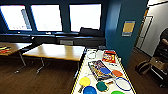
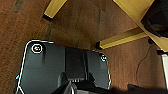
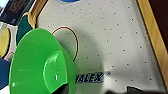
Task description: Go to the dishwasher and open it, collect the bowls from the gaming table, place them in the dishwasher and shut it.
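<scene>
Holding green bowl (image 3: 41,62) by its rim, right gripper (image 3: 65,88) hangs above gaming table (image 3: 120,37), presumably for carrying; left gripper state unclear.

Blown-out windows (image 1: 47,17), dim blurry room

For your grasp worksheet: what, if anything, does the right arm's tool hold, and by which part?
A green bowl shows large and tilted by the right wrist, above the gaming table. It is held by its rim.

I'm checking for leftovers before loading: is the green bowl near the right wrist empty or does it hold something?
Empty. The right wrist view looks straight into the green bowl, and its inside shows plain green, with nothing lying in it.
</scene>
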Robot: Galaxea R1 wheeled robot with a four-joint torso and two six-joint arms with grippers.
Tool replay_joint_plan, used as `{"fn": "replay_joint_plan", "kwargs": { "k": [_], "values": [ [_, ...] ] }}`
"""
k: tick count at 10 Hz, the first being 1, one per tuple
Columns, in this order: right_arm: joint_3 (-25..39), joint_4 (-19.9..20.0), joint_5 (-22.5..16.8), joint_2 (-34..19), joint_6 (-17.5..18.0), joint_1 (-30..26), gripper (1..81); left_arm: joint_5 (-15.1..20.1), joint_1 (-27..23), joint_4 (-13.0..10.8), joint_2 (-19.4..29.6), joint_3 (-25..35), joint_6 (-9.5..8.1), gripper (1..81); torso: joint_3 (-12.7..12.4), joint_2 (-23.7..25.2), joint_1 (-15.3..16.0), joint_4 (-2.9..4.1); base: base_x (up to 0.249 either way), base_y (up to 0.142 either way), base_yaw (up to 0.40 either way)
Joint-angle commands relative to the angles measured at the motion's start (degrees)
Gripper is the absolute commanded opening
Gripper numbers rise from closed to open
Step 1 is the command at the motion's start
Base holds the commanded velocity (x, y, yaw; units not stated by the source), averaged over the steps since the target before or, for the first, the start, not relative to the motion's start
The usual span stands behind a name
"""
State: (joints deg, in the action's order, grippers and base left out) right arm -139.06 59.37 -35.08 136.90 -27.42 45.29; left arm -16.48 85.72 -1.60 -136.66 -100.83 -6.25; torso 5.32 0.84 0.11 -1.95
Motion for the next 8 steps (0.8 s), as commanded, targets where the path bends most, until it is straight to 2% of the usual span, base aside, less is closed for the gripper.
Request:
{"fn": "replay_joint_plan", "kwargs": {
  "k": [1, 3, 5, 8],
  "values": [
    [-7.2, 1.9, -10.7, 2.4, -0.6, -7.0, 81.1, 2.5, -2.4, -0.2, 1.7, 1.1, -0.25, 81.1, 0.0, 0.0, 0.0, 0.00, 0.000, 0.000, 0.000],
    [-6.9, 3.1, -12.0, 2.4, -0.7, -7.5, 81.1, 2.5, -2.4, -0.3, 1.2, 1.1, -0.25, 81.1, 0.0, 0.0, 0.0, 0.00, 0.000, 0.000, 0.000],
    [-7.1, 4.1, -16.1, 2.0, -0.9, -8.5, 81.1, 2.5, -2.4, -0.3, 0.3, 0.0, -0.25, 81.1, 0.0, 0.0, 0.0, 0.00, 0.000, 0.000, 0.000],
    [-7.3, 4.1, -16.5, 0.8, -0.8, -8.9, 81.1, 2.5, -2.4, -0.4, -0.6, -1.2, -0.25, 81.1, 0.0, 0.0, 0.0, 0.00, 0.000, 0.000, 0.000]
  ]
}}
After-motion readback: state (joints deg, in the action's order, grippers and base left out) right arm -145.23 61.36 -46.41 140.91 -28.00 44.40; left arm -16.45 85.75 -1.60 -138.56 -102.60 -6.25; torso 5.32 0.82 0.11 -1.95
